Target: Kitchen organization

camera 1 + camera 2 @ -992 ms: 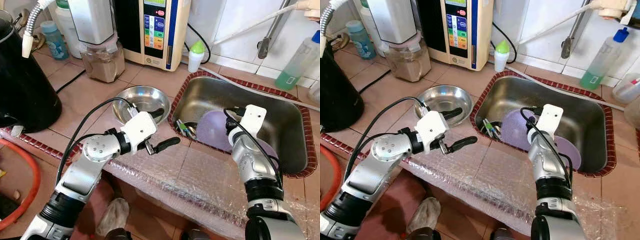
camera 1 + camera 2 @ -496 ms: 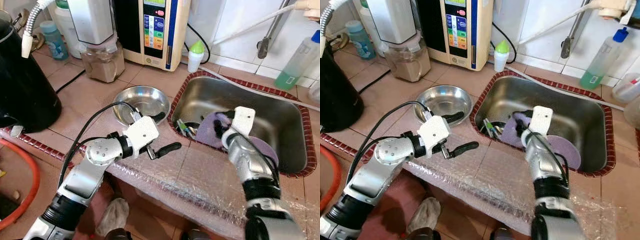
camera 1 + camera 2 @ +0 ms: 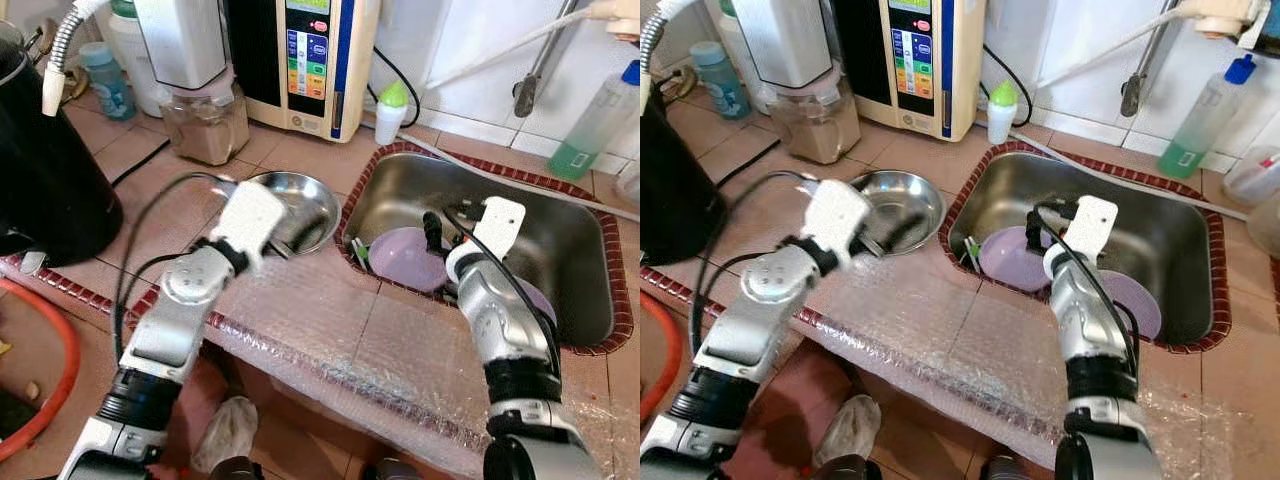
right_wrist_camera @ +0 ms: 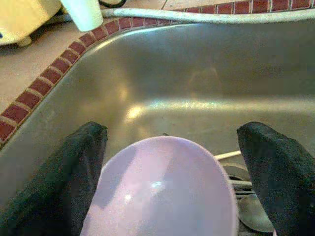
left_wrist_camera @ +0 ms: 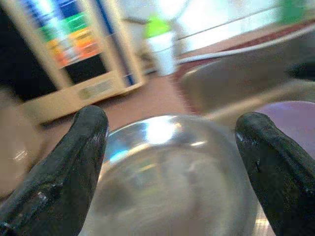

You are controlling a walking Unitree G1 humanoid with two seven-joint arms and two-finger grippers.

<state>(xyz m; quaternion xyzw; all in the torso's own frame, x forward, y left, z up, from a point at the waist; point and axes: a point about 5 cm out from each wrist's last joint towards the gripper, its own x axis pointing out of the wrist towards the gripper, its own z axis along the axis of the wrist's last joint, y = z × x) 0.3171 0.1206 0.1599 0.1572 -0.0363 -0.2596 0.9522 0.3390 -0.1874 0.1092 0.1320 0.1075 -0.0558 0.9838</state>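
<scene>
Right gripper (image 4: 172,162), fingers spread wide, reaches into the steel sink (image 3: 560,235) with a purple bowl (image 4: 162,191) lying between and just ahead of its fingers, no contact visible; cutlery (image 3: 358,252) sits at the bowl's left and a purple plate (image 3: 1135,300) leans further right in the sink. Left gripper (image 5: 172,167), also spread open, hovers at the near rim of the steel bowl (image 3: 300,205) on the tiled counter (image 3: 150,190), just left of the sink, bubble wrap (image 3: 330,340) along the counter's front edge.
</scene>
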